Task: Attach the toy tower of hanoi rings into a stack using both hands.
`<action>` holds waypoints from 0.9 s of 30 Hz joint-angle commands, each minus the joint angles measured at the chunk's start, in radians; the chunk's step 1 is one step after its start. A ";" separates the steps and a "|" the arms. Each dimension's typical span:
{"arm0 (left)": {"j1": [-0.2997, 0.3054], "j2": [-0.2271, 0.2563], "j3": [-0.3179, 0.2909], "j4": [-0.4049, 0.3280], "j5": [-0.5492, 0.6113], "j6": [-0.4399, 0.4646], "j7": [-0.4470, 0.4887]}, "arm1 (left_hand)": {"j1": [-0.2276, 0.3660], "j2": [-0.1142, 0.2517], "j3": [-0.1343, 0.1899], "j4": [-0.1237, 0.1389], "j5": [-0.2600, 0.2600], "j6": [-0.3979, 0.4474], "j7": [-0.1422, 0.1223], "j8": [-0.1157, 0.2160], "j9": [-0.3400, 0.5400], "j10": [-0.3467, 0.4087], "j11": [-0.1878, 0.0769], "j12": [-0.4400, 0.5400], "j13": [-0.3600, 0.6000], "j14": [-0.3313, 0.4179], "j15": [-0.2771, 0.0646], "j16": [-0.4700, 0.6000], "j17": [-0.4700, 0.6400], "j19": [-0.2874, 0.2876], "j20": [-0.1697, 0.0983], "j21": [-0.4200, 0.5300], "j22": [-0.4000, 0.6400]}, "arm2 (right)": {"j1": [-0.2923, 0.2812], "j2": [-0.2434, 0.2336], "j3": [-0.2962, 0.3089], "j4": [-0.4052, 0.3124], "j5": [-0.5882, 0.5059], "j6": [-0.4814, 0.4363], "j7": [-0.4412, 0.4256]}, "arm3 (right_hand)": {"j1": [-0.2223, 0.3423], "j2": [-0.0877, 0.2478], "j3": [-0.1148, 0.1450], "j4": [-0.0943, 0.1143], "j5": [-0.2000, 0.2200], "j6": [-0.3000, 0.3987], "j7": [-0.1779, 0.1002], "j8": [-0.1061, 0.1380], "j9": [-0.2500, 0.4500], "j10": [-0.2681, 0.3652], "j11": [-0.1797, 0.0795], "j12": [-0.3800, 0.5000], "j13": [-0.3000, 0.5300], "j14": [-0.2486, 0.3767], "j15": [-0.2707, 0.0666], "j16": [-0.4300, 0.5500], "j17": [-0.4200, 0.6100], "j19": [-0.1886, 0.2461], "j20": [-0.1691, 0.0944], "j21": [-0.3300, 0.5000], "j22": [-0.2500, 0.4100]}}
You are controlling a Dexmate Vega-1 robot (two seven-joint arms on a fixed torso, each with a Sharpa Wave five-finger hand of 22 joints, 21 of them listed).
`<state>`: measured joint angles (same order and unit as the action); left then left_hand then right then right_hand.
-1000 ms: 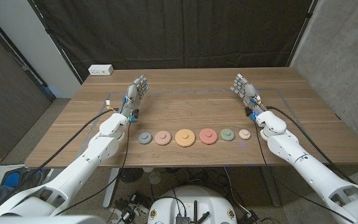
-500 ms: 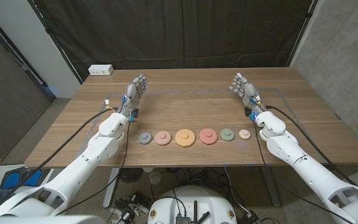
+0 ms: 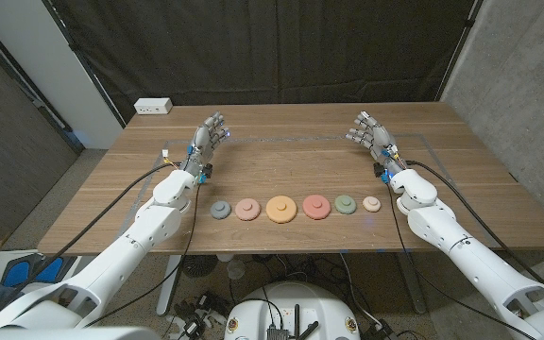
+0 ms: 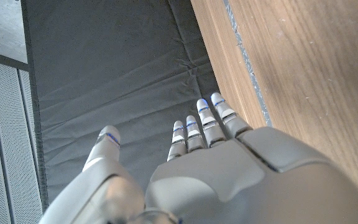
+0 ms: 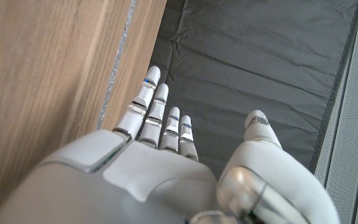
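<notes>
Several flat round rings lie in a row near the table's front edge: grey-blue [image 3: 220, 210], pink [image 3: 247, 209], a large orange one [image 3: 281, 209], red [image 3: 316, 205], green [image 3: 347, 204] and small cream [image 3: 372, 203]. My left hand [image 3: 208, 141] stands behind and left of the row, fingers apart and stretched toward the back, holding nothing. My right hand [image 3: 372, 135] stands behind and right of the row, likewise empty. Each wrist view looks along its own hand, left [image 4: 216, 168] and right [image 5: 148, 168], with straight fingers over the table edge.
A white power strip [image 3: 153, 107] sits at the table's back left corner. A grey tape line [image 3: 291, 138] runs across the wooden table [image 3: 281, 165] between the hands. Black curtain hangs behind the table.
Both hands have shifted very slightly; the rings lie where they were.
</notes>
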<state>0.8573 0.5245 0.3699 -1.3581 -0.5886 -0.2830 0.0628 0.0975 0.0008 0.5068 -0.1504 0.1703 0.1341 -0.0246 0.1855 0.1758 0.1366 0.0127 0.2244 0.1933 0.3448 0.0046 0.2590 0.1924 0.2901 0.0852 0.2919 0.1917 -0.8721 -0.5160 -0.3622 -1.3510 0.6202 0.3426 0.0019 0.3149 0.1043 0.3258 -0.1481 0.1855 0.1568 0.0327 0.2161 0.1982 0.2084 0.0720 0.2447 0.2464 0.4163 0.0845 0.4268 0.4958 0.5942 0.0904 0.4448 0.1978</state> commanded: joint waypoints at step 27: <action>0.029 -0.016 -0.002 -0.051 0.031 0.048 0.121 | 0.142 -0.012 -0.020 -0.024 0.001 0.144 0.034 0.010 0.014 0.105 -0.023 0.000 0.043 0.684 -0.214 0.590 0.427 0.534 -0.163 0.436 0.298 | -0.006 0.013 0.001 0.013 -0.063 0.029 -0.085 | 0.118 -0.017 -0.013 -0.017 0.014 0.192 -0.003 0.045 0.023 0.126 -0.012 0.031 0.104 0.351 -0.275 0.594 0.556 0.309 -0.167 0.401 0.294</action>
<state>0.8767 0.5151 0.3684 -1.4013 -0.5654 -0.2387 0.1576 0.2110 -0.0023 0.4971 -0.1779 0.1702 0.2654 0.0096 0.1941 0.1841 0.2309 -0.0078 0.2244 0.2303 0.9982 -0.1484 0.7684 0.5412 0.7869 -0.0592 0.6833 0.4508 -0.8749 -0.5031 -0.3551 -1.3331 0.5880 0.3745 -0.0444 0.4110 0.0872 0.3125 -0.1613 0.1931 0.3255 0.0305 0.2537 0.2165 0.3184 0.0602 0.2672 0.3387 0.7563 -0.0828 0.9771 1.0152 0.8834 -0.0528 0.8072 0.4574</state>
